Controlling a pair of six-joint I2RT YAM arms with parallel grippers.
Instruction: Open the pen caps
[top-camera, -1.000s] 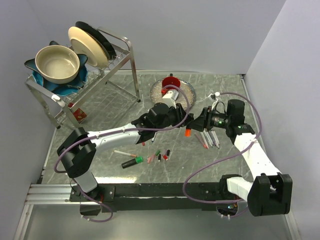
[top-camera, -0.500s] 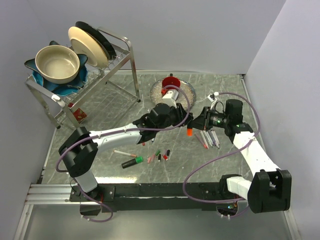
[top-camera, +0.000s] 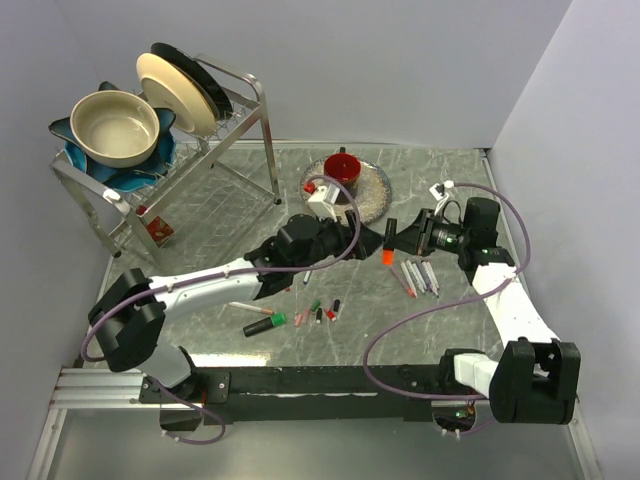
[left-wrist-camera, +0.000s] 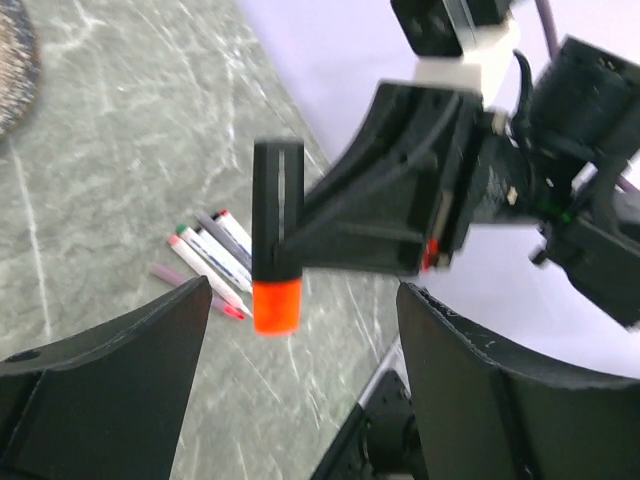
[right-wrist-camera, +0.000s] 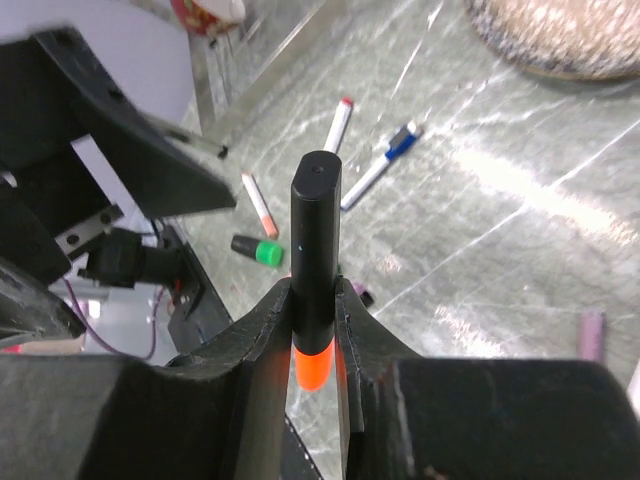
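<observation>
- A stubby orange plastic cap (left-wrist-camera: 276, 305) sits on one end of a thick black marker (left-wrist-camera: 277, 205), held in the air above the grey marbled table (top-camera: 220, 215), between the two arms.
- The right gripper (right-wrist-camera: 314, 305) is clamped tight on the marker's barrel just above the cap. In its wrist view the orange sits right under the fingers, leaving all of the cap exposed.
- The left gripper (left-wrist-camera: 303, 290) is spread wide and empty, facing the marker and clear of it.
- Likely risk: with so short a target, the left fingers could close partly on the right gripper's fingers or on the barrel, so a pull frees nothing.
- A hard tug could also slide the smooth barrel through the right grip, or tilt it.
- Once off, the cap could slip and drop among the small loose caps (top-camera: 318, 310) and slim white pens (top-camera: 420, 275) lying on the table nearby.
</observation>
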